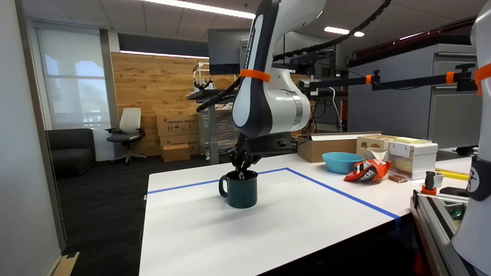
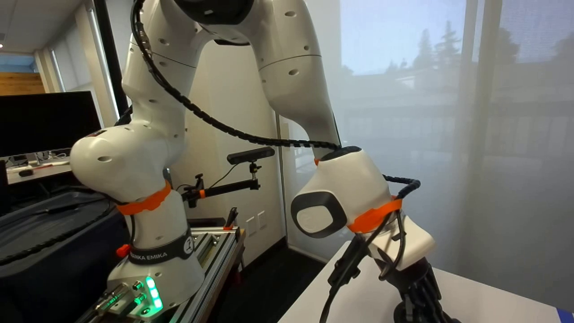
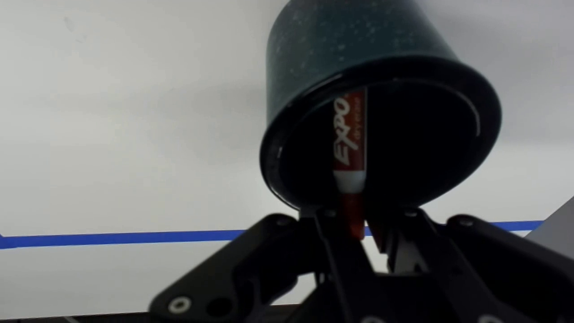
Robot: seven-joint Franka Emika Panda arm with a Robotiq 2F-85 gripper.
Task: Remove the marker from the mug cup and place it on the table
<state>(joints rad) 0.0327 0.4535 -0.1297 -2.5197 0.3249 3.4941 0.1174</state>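
**Marker (image 3: pixel 350 130) in the mug cup (image 3: pixel 350 38), cap end between narrow jaws**

In the wrist view, the marker is shown with a red body lettered "EXPO" and "dry erase", a white collar and a red cap. It is contained in the dark teal, pale-flecked mug cup, its cap end directed past the rim. The jaws of the gripper (image 3: pixel 362 217) are set narrow, with the cap between them; whether it is pinched cannot be told. The far end is hidden behind the rim.

In an exterior view, the mug cup is seen upright on the white table (image 1: pixel 199 237). The arm (image 1: pixel 284 109) is bent, with the gripper pointed down, fingertips at the mug cup's mouth. Only a scrap of the marker can be made out there; the arm is cut off above.

In an exterior view, the arm is arched high, its wrist (image 2: pixel 354 193) tilted down over the table; the gripper is cut off by the bottom edge.
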